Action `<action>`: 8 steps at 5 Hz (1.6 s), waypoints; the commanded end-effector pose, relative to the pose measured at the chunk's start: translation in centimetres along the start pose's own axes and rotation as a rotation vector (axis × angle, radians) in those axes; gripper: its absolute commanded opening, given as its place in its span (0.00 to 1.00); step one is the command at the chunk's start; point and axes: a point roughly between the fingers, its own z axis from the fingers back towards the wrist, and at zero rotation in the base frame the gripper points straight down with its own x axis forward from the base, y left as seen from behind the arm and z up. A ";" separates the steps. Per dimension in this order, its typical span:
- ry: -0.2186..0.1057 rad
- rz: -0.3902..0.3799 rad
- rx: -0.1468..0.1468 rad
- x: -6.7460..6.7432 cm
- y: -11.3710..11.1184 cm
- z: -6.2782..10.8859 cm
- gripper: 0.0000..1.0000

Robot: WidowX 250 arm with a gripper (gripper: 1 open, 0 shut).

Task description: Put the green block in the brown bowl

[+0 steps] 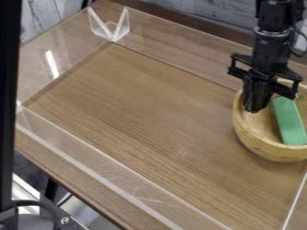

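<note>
Camera view: green block (289, 120) lies inside the brown bowl (261, 137) on the table (132, 108).
Gripper (256, 101) stands over the bowl's left half, jaws together, holding nothing.
</note>
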 end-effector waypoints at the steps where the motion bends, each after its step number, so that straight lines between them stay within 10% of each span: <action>1: -0.065 0.001 0.000 0.2 -0.1 2.3 1.00; 3: -0.061 0.017 -0.004 0.0 0.0 2.6 1.00; 7: -0.221 0.077 0.012 -2.8 1.7 10.3 1.00; 8: -0.211 0.072 0.016 -2.2 1.3 9.1 0.00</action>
